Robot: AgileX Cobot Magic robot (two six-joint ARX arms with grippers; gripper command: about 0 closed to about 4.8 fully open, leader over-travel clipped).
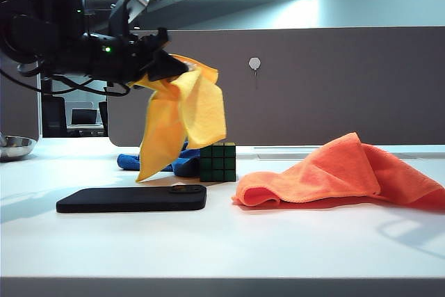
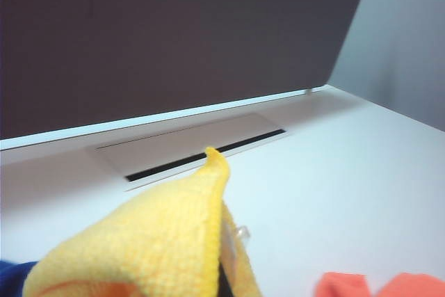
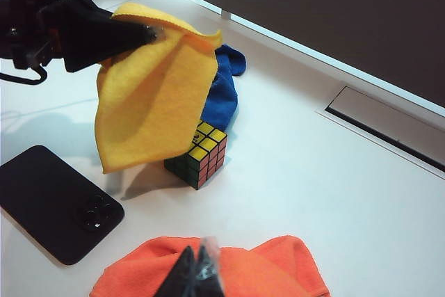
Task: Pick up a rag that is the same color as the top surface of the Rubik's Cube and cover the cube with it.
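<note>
My left gripper (image 1: 177,67) is shut on the top edge of the yellow rag (image 1: 182,119) and holds it in the air. The rag hangs down above and just left of the Rubik's Cube (image 1: 217,162), partly in front of it. In the right wrist view the rag (image 3: 149,106) dangles beside the cube (image 3: 198,154), whose top face is yellow. The rag (image 2: 153,241) hides the jaws in the left wrist view. My right gripper (image 3: 198,269) hovers over the orange cloth, jaws together with nothing between them; the exterior view shows only its tip, at the top right.
A flat black phone (image 1: 132,198) lies in front of the cube. A large orange cloth (image 1: 341,172) is bunched at the right. A blue cloth (image 1: 177,163) sits behind the cube. A metal bowl (image 1: 14,147) stands far left. A partition and cable slot (image 3: 389,126) run along the back.
</note>
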